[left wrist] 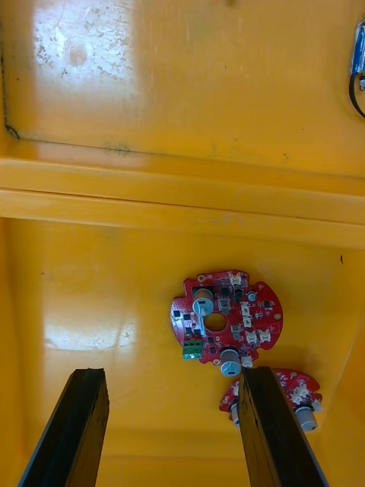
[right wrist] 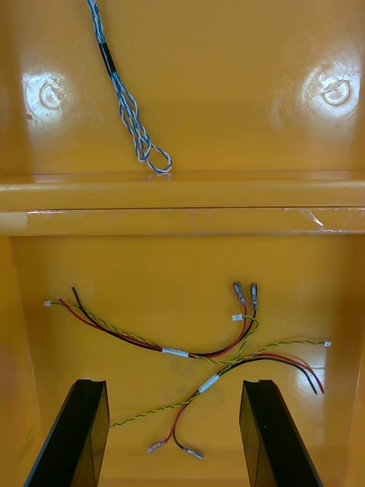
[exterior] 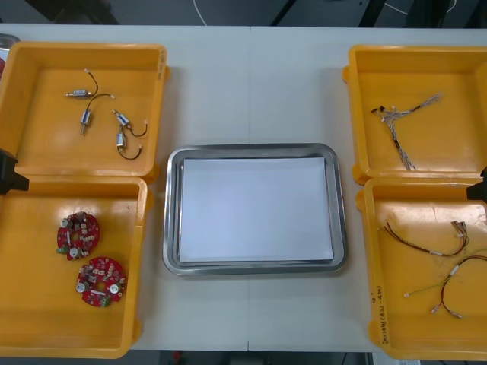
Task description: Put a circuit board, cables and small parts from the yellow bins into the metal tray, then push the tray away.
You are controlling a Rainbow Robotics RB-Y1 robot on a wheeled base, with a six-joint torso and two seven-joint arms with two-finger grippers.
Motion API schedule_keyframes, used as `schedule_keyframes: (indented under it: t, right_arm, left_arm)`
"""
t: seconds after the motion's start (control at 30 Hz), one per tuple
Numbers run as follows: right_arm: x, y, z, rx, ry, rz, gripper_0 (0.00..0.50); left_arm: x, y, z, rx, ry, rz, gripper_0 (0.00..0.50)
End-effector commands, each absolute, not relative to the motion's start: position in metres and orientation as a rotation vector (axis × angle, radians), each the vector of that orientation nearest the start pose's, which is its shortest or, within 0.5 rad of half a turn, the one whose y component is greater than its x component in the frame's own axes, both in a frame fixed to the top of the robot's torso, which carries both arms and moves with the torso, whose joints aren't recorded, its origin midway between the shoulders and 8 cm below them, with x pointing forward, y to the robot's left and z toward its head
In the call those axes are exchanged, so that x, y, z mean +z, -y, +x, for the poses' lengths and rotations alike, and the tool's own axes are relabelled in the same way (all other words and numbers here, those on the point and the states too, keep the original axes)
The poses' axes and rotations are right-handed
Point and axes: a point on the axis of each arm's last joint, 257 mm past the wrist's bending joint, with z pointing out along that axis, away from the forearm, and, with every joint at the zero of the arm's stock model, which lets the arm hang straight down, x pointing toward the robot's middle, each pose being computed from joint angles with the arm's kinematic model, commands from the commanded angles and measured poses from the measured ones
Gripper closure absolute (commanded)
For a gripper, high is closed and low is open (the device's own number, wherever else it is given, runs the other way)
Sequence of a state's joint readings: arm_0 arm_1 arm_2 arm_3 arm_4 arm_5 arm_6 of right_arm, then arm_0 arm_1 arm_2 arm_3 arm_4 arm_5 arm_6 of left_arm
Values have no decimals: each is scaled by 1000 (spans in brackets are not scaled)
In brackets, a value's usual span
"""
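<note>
I am looking down on the light table (exterior: 251, 84), where four yellow plastic bins are sitting in pairs at the sides, with the shiny metal tray (exterior: 173, 213) lying between them, white inside and holding nothing. My left gripper (left wrist: 171, 377) is hanging over the near left bin (exterior: 30, 304) with its fingers spread and nothing between them. One finger is standing in front of the edge of one of the two round red circuit boards (left wrist: 228, 316) lying side by side on the bin floor. My right gripper (right wrist: 173, 388) is hanging likewise over the near right bin (exterior: 396, 304), fingers apart and gripping nothing, with the red and yellow cables (right wrist: 175, 351) sprawling just beyond the tips. The twisted blue and white cables (exterior: 397, 141) are lying in the far right bin (exterior: 456, 68). The small metal parts (exterior: 86, 117) with short dark leads are lying scattered in the far left bin (exterior: 46, 76).
</note>
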State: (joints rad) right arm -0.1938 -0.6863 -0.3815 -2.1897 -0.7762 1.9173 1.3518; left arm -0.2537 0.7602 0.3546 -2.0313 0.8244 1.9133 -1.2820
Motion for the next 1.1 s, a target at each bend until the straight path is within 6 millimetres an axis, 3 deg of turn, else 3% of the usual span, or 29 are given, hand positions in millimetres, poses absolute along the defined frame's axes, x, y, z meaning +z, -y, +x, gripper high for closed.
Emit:
schedule_keyframes:
  t: [0.03,1.1]
  right_arm:
    - [-142,391,385,-38,-2588,70,0]
    - [-142,391,385,-38,-2588,70,0]
  left_arm:
    - [-158,-399,394,-30,-2677,-80,0]
    - [-158,-399,394,-30,-2677,-80,0]
